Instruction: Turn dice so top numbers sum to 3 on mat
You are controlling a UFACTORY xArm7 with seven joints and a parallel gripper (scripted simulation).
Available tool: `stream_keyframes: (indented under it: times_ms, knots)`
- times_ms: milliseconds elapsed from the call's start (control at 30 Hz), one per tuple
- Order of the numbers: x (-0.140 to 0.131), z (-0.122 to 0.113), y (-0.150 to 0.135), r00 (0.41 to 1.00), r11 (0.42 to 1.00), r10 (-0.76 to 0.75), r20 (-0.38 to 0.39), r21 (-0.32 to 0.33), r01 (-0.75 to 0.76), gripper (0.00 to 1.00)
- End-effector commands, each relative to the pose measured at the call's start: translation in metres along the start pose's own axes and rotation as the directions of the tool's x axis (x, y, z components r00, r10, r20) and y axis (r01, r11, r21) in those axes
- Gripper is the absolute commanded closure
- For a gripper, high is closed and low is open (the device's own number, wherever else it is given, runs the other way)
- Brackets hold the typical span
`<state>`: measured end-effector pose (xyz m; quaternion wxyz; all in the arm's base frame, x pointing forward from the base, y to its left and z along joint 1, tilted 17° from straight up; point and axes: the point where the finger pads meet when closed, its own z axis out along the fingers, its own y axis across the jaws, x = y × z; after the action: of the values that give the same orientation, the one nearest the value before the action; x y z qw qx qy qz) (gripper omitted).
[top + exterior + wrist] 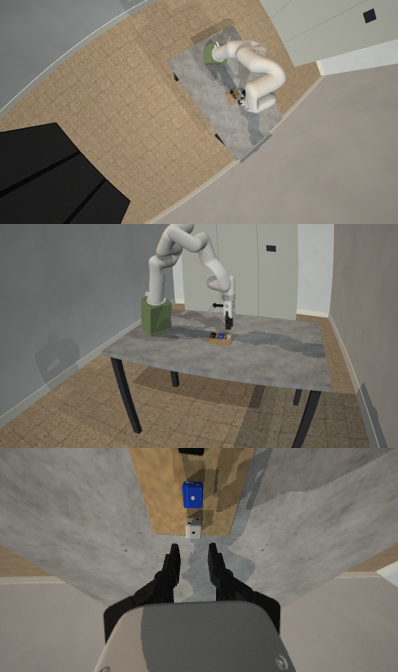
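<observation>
Three dice sit in a row on one brown mat (214, 341) on the grey counter (264, 361): one black die (212, 335), one blue die (192, 494) and one white die (193, 528). The blue and white each show a single pip on top (the black die's top cannot be read). The one hand (192, 560) hangs above the counter beside the white die, fingers parted, holding nothing.

Matt wood-look mat (165, 493) on mottled grey stone-look table (75, 523).
</observation>
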<state>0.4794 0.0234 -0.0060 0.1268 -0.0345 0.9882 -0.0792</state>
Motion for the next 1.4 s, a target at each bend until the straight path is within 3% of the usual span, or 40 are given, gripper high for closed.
stream_keyframes:
  times_ms: [0, 267, 300, 1033, 1367]
  knots:
    - [-0.001, -0.020, 0.000, 1.000, 1.000, -0.001, -0.004, -0.004, 0.001, 0.58]
    - [-0.001, -0.024, 0.000, 1.000, 1.000, -0.001, -0.004, -0.004, 0.001, 0.58]
    - [-0.001, -0.024, 0.000, 1.000, 1.000, -0.001, -0.004, -0.004, 0.001, 0.00]
    - [-0.001, -0.025, 0.000, 1.000, 1.000, -0.001, -0.004, -0.004, 0.001, 0.00]
    - [-0.001, -0.059, 0.000, 1.000, 1.000, -0.001, -0.004, -0.004, 0.001, 0.00]
